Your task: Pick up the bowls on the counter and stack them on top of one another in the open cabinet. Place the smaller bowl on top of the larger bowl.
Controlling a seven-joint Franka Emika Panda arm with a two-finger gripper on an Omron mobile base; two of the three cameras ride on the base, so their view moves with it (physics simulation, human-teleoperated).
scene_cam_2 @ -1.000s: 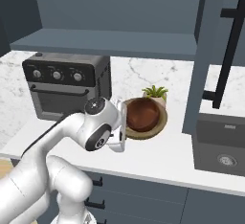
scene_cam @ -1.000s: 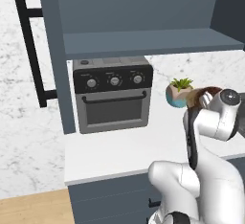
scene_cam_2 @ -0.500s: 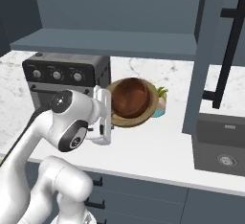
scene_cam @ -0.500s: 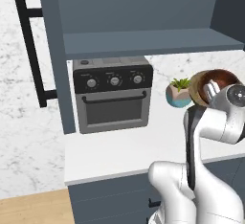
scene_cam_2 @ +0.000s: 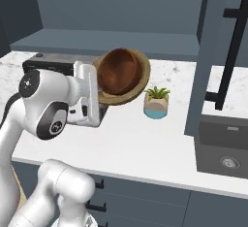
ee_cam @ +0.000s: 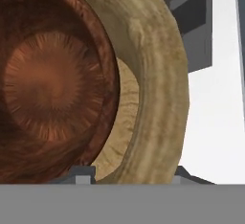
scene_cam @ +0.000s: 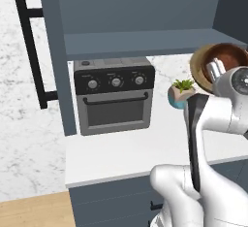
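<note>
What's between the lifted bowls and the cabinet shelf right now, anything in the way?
Nothing. In the right base view the stacked bowls, smaller bowl nested in the larger bowl, hang tilted just below the open cabinet shelf; no backsplash shows between them.

Grey toaster oven (scene_cam: 115, 100) w/ three knobs sits against the white marble backsplash (scene_cam: 22, 138). Small potted plant (scene_cam_2: 157, 102) in teal-and-beige pot to its right (in left base view). Dark sink (scene_cam_2: 224, 147) at far right of right base view. Strip of wood floor (scene_cam: 34, 212) at lower left. Even, flat light.
</note>
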